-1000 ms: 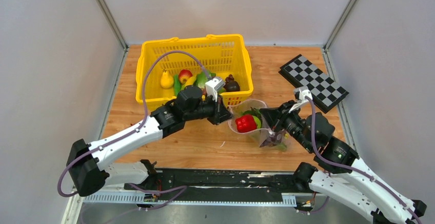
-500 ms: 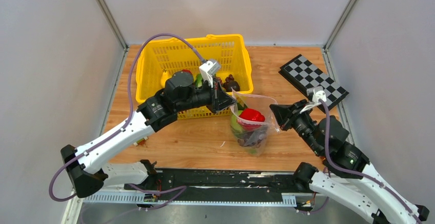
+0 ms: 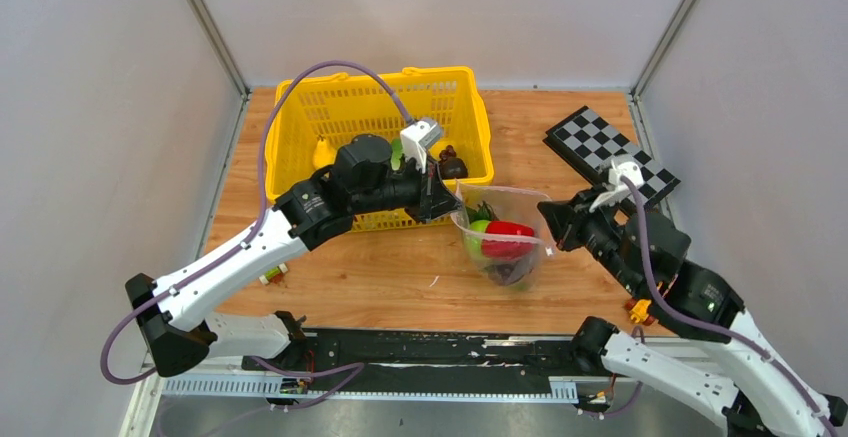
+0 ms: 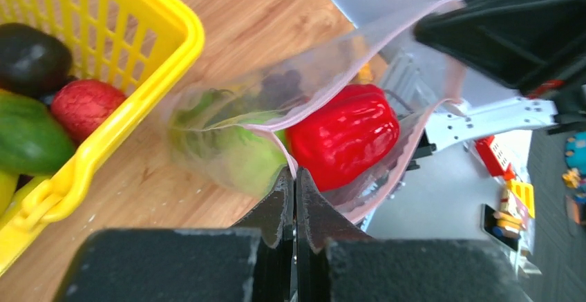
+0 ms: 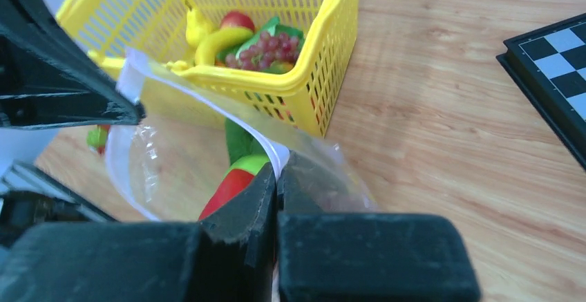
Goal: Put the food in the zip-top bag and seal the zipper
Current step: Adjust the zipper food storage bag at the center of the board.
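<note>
Crinkly clear plastic of the zip-top bag (image 5: 148,164), a glossy pepper (image 4: 342,136) and a matt wooden table (image 3: 530,137) are seen.

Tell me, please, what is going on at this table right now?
Two robot arms hold a clear bag between them: the left gripper and the right gripper are each pinched shut on one end of its top edge. The mouth is open, not yet sealed. A red pepper and some green food sit inside; more food lies in the yellow basket behind.
</note>
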Robot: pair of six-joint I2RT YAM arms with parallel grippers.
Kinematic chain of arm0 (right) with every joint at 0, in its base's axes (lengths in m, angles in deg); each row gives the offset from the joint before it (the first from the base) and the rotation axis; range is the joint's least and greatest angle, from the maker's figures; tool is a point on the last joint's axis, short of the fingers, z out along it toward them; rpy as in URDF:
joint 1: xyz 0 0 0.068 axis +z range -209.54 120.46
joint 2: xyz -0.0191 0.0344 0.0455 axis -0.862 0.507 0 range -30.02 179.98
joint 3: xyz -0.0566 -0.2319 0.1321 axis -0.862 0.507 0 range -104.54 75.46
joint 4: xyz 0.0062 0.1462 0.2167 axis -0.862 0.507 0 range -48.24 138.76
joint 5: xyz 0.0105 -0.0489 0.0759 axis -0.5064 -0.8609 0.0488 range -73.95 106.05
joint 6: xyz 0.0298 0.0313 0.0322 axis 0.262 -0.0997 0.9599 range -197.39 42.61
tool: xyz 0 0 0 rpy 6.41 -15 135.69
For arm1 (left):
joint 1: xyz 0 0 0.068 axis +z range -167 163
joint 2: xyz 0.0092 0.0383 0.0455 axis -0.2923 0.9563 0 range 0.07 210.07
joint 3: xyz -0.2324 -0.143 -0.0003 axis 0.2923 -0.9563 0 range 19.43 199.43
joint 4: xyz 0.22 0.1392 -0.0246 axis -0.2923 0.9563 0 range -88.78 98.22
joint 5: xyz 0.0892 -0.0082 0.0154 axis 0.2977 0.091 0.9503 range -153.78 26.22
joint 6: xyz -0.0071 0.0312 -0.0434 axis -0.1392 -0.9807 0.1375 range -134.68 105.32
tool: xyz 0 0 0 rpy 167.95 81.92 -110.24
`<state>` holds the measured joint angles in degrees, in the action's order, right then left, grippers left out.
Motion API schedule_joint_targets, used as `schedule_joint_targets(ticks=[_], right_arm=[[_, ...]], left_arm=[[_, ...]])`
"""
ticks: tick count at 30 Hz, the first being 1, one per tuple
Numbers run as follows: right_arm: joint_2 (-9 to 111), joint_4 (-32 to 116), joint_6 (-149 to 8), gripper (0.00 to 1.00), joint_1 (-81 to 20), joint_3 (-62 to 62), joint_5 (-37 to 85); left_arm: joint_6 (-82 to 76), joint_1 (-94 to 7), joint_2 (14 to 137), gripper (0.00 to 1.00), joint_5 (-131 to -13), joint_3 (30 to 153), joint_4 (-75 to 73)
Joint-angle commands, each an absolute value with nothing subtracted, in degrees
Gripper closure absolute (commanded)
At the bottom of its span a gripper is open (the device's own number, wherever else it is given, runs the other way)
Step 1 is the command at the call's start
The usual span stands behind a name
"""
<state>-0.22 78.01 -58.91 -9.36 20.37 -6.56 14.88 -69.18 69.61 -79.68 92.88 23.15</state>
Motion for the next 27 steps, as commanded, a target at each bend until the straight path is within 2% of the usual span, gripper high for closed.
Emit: schedule_joint_targets(ticks=[1, 3, 7, 12, 14, 18, 21, 25, 27], right_arm=[[11.03, 95.72, -63.25, 1.00, -9.18, 0.09, -1.26], [14.31, 102.60, -63.77, 1.00, -9.20, -4.13, 0.01], [16.56, 106.93, -65.96, 1.00, -9.22, -5.85, 2.51], [10.56, 95.03, -69.97, 0.99, -9.20, 1.81, 12.46], [10.07, 94.05, -68.39, 0.98, -9.23, 3.08, 6.49], [12.65, 97.08, -63.90, 0.98, -9.22, 3.87, -12.93], [12.72, 98.35, -61.82, 0.99, -9.22, 3.13, -19.57], [9.17, 89.77, -69.13, 0.96, -9.19, 6.07, -2.66], [9.62, 88.99, -68.44, 0.97, -9.22, 7.08, 1.87]], left_arm=[[12.24, -69.54, 68.90, 1.00, -72.41, 95.14, 26.55], [12.90, -69.53, 68.85, 1.00, -72.52, 94.22, 25.27], [13.06, -69.49, 68.64, 1.00, -73.71, 94.22, 24.70], [13.78, -69.48, 66.87, 1.00, -87.11, 95.33, 19.49], [14.31, -69.56, 66.72, 1.00, -87.16, 95.19, 19.17], [12.15, -69.53, 69.62, 1.00, -78.81, 96.03, 25.80], [12.04, -69.84, 70.35, 1.00, -83.39, 96.58, 24.81], [12.04, -69.89, 69.06, 1.00, -81.49, 93.95, 22.17], [11.65, -69.86, 69.06, 0.98, -80.94, 92.73, 21.91]])
